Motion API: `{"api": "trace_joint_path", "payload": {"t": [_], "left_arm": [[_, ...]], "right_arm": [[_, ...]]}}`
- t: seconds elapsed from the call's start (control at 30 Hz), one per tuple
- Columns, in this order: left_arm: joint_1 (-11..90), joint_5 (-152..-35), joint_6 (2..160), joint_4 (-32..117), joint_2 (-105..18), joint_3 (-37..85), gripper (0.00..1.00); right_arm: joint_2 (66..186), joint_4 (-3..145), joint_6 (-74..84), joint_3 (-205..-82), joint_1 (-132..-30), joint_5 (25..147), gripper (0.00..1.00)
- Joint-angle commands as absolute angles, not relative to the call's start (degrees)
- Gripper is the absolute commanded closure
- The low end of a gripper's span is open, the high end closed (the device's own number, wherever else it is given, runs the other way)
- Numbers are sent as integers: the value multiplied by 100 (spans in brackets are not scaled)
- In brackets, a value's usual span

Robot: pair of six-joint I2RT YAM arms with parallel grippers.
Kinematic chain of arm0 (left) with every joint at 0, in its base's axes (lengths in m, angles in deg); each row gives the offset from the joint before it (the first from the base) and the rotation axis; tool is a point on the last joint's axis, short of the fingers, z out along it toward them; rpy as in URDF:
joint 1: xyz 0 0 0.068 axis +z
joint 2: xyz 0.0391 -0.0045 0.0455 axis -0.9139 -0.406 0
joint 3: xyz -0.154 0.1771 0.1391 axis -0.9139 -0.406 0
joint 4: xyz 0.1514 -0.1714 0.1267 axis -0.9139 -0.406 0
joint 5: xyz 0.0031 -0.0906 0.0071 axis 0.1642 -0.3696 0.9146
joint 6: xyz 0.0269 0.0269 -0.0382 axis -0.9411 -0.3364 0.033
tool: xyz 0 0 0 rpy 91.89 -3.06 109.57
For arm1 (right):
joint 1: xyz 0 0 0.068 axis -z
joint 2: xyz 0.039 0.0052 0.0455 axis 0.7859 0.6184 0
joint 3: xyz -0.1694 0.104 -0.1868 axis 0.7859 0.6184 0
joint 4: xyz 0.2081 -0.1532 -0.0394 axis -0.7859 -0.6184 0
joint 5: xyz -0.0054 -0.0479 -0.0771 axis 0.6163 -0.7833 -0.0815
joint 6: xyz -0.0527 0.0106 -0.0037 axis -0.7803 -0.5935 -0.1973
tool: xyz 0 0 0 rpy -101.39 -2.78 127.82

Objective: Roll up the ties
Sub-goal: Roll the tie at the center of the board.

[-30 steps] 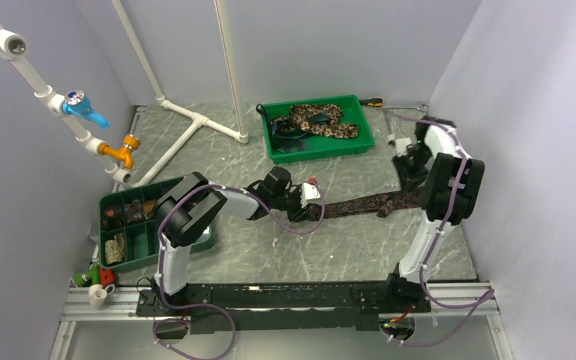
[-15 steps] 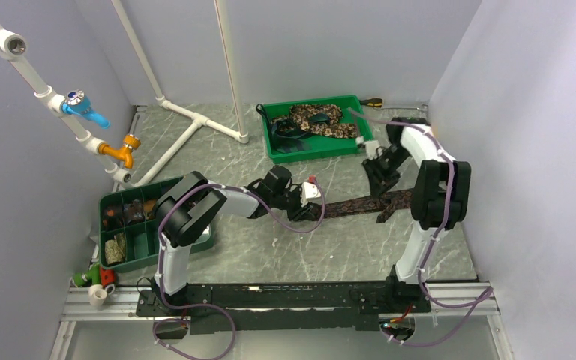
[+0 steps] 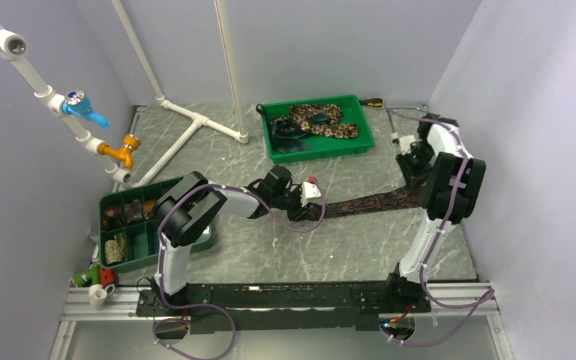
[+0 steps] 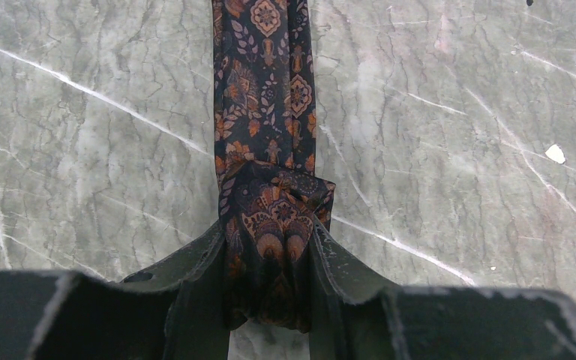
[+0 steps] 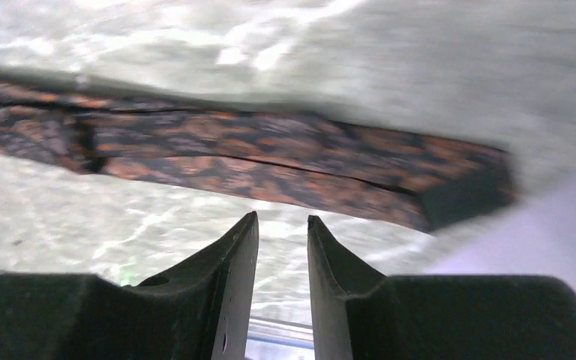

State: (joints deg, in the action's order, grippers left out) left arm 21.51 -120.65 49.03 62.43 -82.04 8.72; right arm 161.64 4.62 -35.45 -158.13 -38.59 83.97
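Observation:
A dark brown patterned tie (image 3: 367,202) lies stretched across the table, running right from my left gripper (image 3: 309,201). The left wrist view shows its near end wound into a small roll (image 4: 274,217). My left gripper (image 4: 268,229) is shut on that roll. The flat strip (image 4: 264,112) leads straight away from it. My right gripper (image 3: 411,166) hovers by the tie's far end. In the right wrist view the tie (image 5: 270,161) lies across just beyond the right gripper (image 5: 281,220), whose jaws stand slightly apart with nothing between them. A tan-and-brown mottled tie (image 3: 319,120) lies in a green tray (image 3: 322,154).
A green compartment bin (image 3: 131,247) holding small items sits at the left. A white pipe frame (image 3: 195,124) stands at the back left, with taps on the left wall pipe. A screwdriver (image 3: 373,102) lies to the right of the tray's back right corner. The right wall is close to the right arm.
My right arm swung left toward the tray, then came back to the right. The tie's far end now lies straighter and reaches farther right. The left arm has not moved.

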Motion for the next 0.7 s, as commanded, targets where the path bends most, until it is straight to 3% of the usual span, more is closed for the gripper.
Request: {"api": "trace_joint_path", "payload": {"t": [0.0, 0.17, 0.4, 0.57, 0.67], "left_arm": [[2228, -11674, 4814, 4972, -8607, 631, 100], [2228, -11678, 4792, 4927, -8606, 669, 100], [2223, -11646, 4807, 4922, -8615, 625, 100], [2227, -11605, 4891, 4998, -8589, 567, 100], [2240, -11688, 4923, 5169, -8574, 460, 100]], "right_arm": [[16065, 562, -3860, -16775, -3794, 7504, 67], [16247, -439, -3470, -17518, -3978, 9299, 65], [16012, -258, -2262, -16333, -4834, 12559, 56], [16035, 613, -1574, -15477, -5545, 13294, 51], [16110, 1063, -1455, -15246, -5705, 13170, 56]]}}
